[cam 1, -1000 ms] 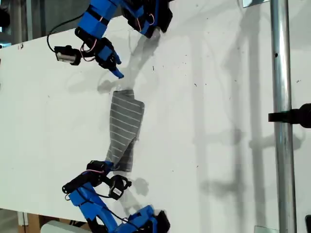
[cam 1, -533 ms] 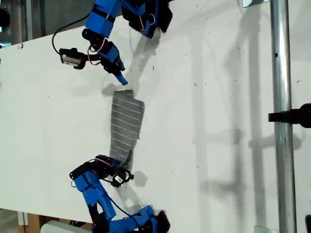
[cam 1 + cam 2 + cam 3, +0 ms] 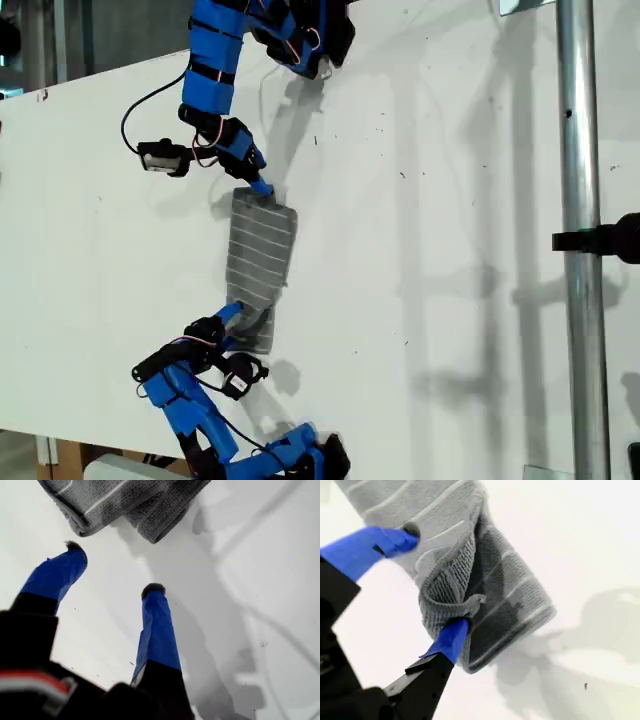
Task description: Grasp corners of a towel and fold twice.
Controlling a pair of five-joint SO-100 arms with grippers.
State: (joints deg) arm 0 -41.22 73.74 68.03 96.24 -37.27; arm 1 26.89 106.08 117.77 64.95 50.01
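Open-jawed, my first gripper (image 3: 114,567) sits low over the white table (image 3: 430,180), its two blue fingers spread with nothing between them. You can see the towel (image 3: 125,500) lying just beyond the tips, a doubled grey edge with pale stripes. In the exterior view this gripper (image 3: 262,186) is at the towel's upper end, its tip right at the cloth's edge. From that angle you cannot tell whether it touches.

Look at my second gripper (image 3: 436,577) and you find a bunched fold of the towel (image 3: 510,590) between its jaws. One blue finger (image 3: 390,540) is over the striped top layer and the other comes in under a rumpled, turned-up corner. It is not a grasp, as the jaws are wide open. In the exterior view this gripper (image 3: 225,318) is at the towel's lower end.

The towel (image 3: 260,245) lies as a narrow folded strip between the two grippers, toward the exterior view's left of the table and well apart from the metal pole (image 3: 578,150) at that view's right.
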